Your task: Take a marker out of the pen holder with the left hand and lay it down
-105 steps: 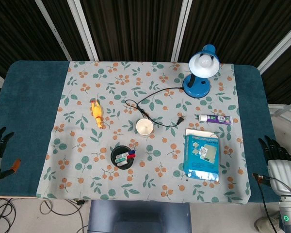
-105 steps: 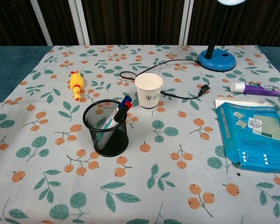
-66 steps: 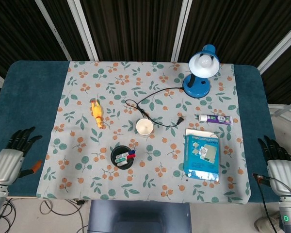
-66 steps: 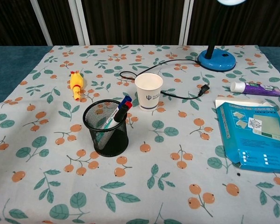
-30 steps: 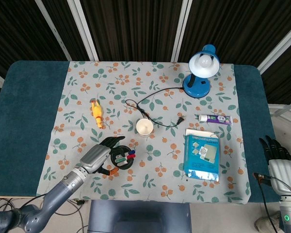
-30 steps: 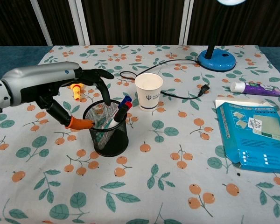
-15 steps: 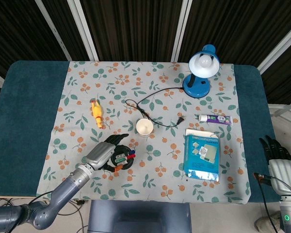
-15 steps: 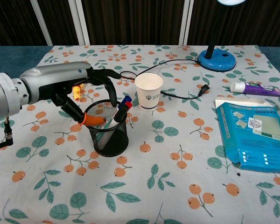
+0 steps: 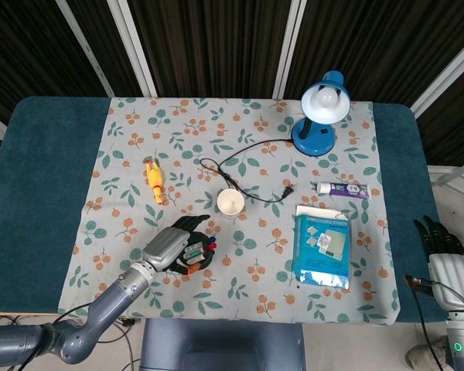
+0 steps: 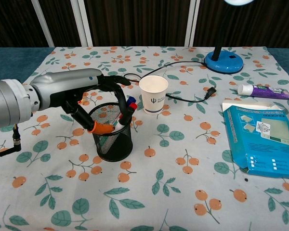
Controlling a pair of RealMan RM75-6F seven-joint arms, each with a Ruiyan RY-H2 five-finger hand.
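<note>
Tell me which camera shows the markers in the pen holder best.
The chest view: the markers show from the side, caps above the pen holder rim beside the left hand. The head view shows only small cap tops.

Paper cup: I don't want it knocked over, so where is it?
The paper cup stands mid-table in the chest view, just right of the pen holder and left hand.

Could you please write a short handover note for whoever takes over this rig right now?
Left hand: over the pen holder, fingers reaching in around the markers; whether it grips one cannot be told.
Right hand: at the table's right edge, fingers apart, holding nothing.
Pen holder: upright on the cloth, in front of the paper cup.
Done: the reach. No marker is out yet.
Left: grip one marker, lift it out, lay it on the cloth.
</note>
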